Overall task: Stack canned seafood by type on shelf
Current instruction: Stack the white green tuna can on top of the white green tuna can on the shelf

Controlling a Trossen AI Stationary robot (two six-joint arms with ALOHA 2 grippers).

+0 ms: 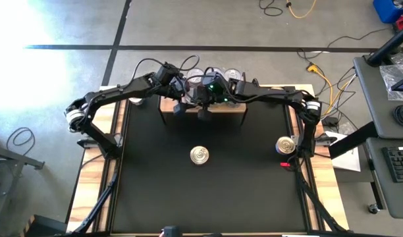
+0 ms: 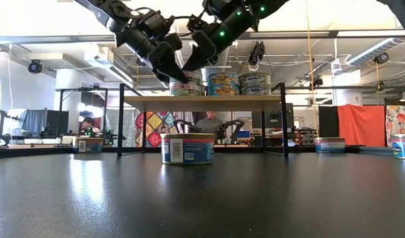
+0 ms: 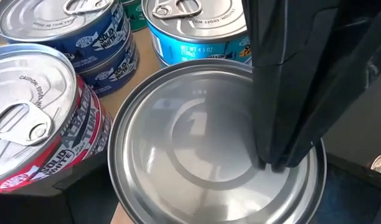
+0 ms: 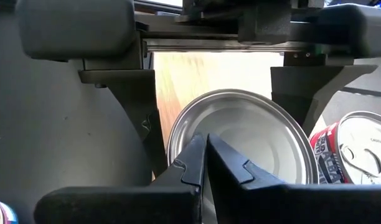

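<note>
pressing shut right gripper (image 4: 205,163) onto can (image 4: 240,134)

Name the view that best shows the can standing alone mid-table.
Low view: the lone can faces the camera, blue label and barcode readable. The high view shows only its silver lid. Each wrist view shows only part of it.

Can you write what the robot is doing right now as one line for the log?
left claw: open around plain silver round tin on light-wood shelf | right claw: shut, tips on tin's top | blue-label tin: mid-table
</note>
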